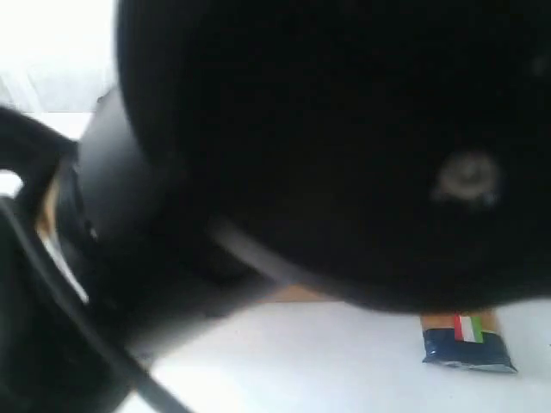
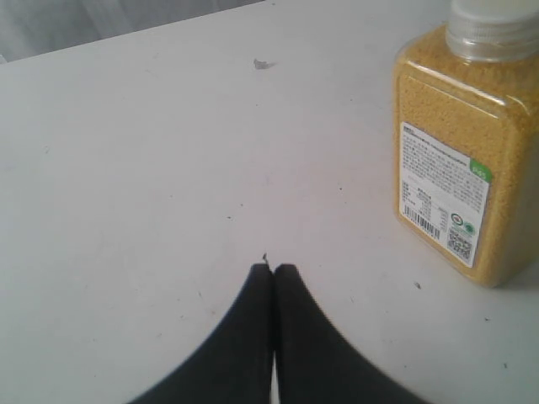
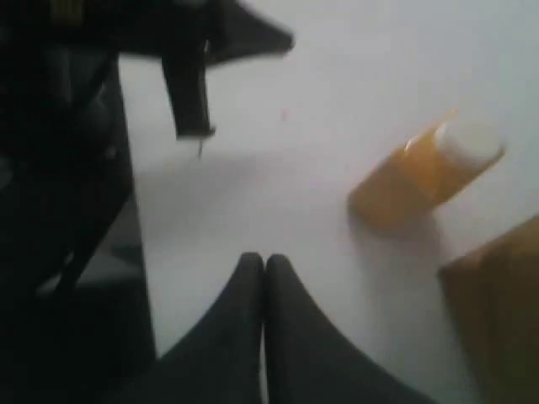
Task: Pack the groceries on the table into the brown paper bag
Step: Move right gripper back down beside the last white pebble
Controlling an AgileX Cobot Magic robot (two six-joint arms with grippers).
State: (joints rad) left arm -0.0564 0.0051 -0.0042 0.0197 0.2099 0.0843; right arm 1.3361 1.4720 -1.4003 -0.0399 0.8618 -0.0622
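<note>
Black right gripper, jaws pressed together, over plain white tabletop; blurred yellow-grain plastic bottle w/ white cap nearby.

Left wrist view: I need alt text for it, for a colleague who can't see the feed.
The left gripper hangs over the white table with its black fingers pressed together, holding nothing. A yellow-grain bottle with a white cap stands upright nearby, clear of the fingers, its printed label facing the camera.

On the table the spaghetti pack lies and the bottle stands upright.
</note>
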